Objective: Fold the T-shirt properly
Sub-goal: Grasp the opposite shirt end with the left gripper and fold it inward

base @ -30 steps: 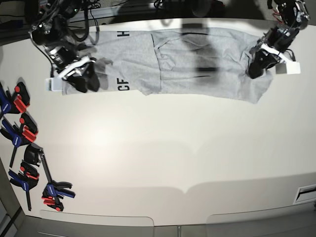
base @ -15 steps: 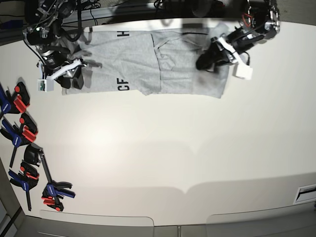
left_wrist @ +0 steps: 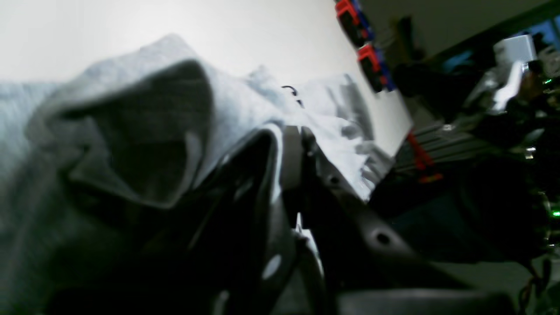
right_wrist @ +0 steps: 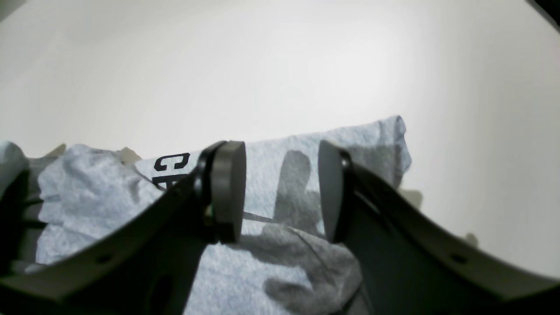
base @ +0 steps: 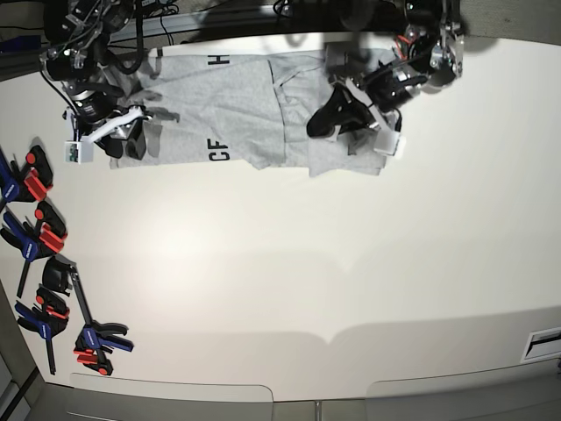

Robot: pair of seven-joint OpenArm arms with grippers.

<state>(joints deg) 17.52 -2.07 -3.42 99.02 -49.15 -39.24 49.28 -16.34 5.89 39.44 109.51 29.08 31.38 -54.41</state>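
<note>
Left claw [left_wrist: 288, 175] tips buried in T-shirt [left_wrist: 131, 109] folds, view blurred. Lettering [right_wrist: 171, 162] partly hidden behind right claw [right_wrist: 280, 192] finger.

Black arms [base: 412, 66]; flat-padded gripper [right_wrist: 280, 192]; red cables.

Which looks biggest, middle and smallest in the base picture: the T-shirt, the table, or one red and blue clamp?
1. The table, biggest.
2. The T-shirt.
3. One clamp, smallest.

bright overhead glare on table [base: 289, 263], left wrist view dim and blurred, curved edges
</note>
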